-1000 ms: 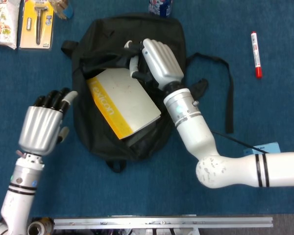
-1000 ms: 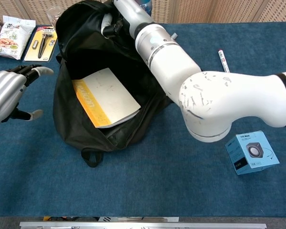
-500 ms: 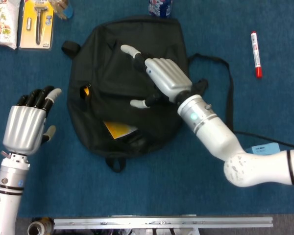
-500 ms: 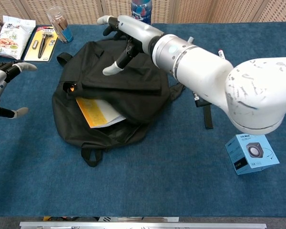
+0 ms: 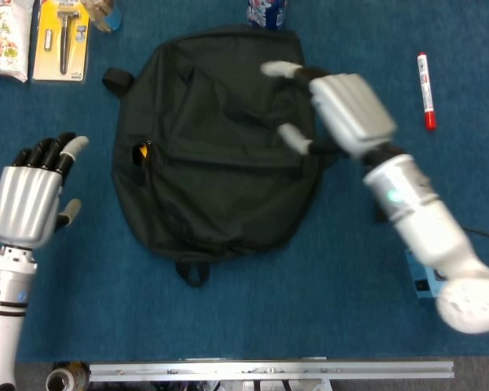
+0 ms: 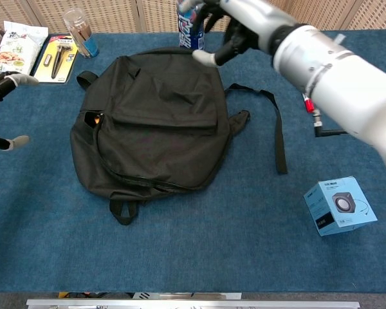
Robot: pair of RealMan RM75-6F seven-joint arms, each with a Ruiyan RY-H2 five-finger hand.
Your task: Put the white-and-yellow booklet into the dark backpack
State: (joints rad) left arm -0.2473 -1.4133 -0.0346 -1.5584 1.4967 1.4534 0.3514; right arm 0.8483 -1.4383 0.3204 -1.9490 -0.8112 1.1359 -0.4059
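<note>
Since the earlier frames, the right hand (image 5: 346,110) has let go of the flap and lifted clear toward the right side of the dark backpack (image 5: 216,142), and the flap has dropped flat, covering the white-and-yellow booklet that lay exposed in the opening a second ago. Only a sliver of yellow (image 5: 143,151) now shows at the slit on the pack's left edge, so the booklet is judged to sit inside, almost wholly hidden. Right hand: fingers apart, holding nothing, hovering above the pack near its strap (image 6: 276,132). Left hand (image 5: 28,199): hovering well apart to the left above the blue table (image 5: 310,293), fingers lying close together with the thumb out, holding nothing. Handling assessment: the booklet appears thin, light and flexible, liable to bend or crease if pushed by one corner; best taken along its spine edge or pressed flat. The backpack is soft, limp fabric that collapses once released, so any further seating would need the flap edge lifted first. Placement appears essentially complete.
</note>
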